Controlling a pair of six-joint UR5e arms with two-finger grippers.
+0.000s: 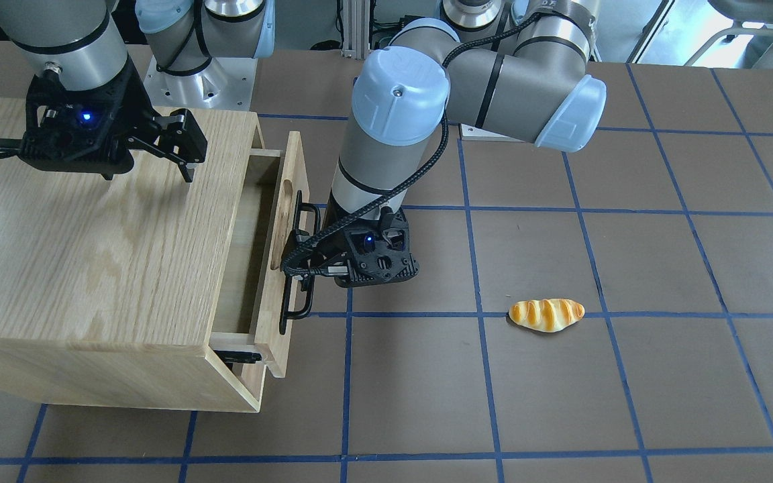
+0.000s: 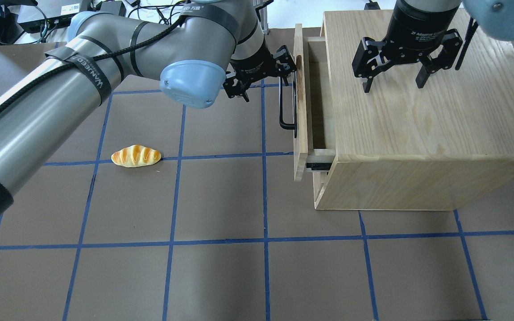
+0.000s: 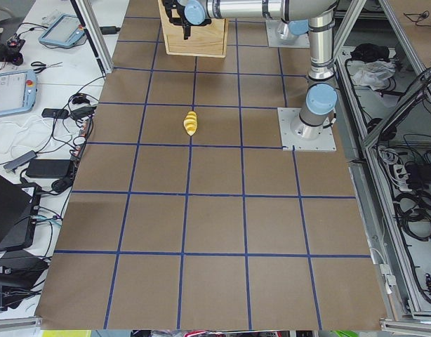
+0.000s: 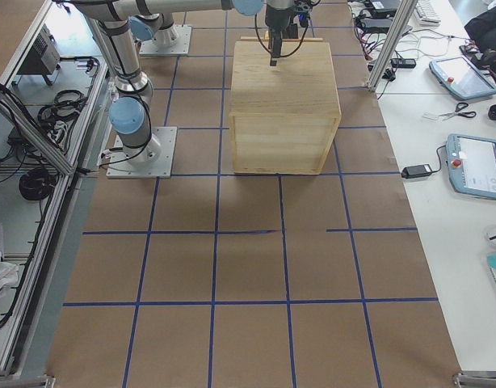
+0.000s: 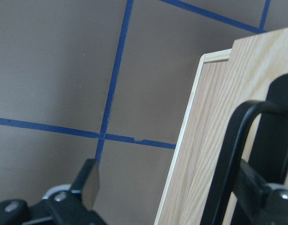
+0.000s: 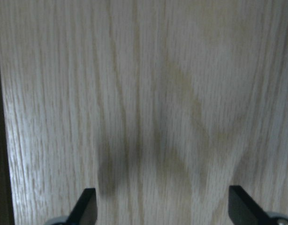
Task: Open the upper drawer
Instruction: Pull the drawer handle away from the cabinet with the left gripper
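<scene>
One drawer (image 2: 300,111), the upper one of pale oak, stands partway out of its cabinet (image 2: 417,133). Seen from over the robot's shoulders, it sticks out to the left, with a gap open between its front panel and the cabinet's edge. The inside that shows is bare wood. A black slide rail (image 2: 317,167) shows at the near end of the drawer. The front panel has an oval slot (image 1: 284,215), and a long black bar handle (image 2: 280,107) runs along its outer face.

The left hand (image 1: 300,267) is at that handle. In its wrist view the fingers (image 5: 90,180) are spread wide with the bar between them, close to the right-side finger. I cannot tell whether that finger touches the bar.

The right hand (image 2: 393,84) points down at the cabinet's broad grained top, fingers wide apart and gripping nothing. I cannot tell whether the tips rest on the wood or hang just above it.

The cabinet sits on the far right part of the brown worktop (image 2: 221,267), which is marked in squares with blue tape. A small golden bread roll (image 2: 136,156) lies on the worktop well to the left of the drawer, a little nearer than the handle, apart from both hands.
</scene>
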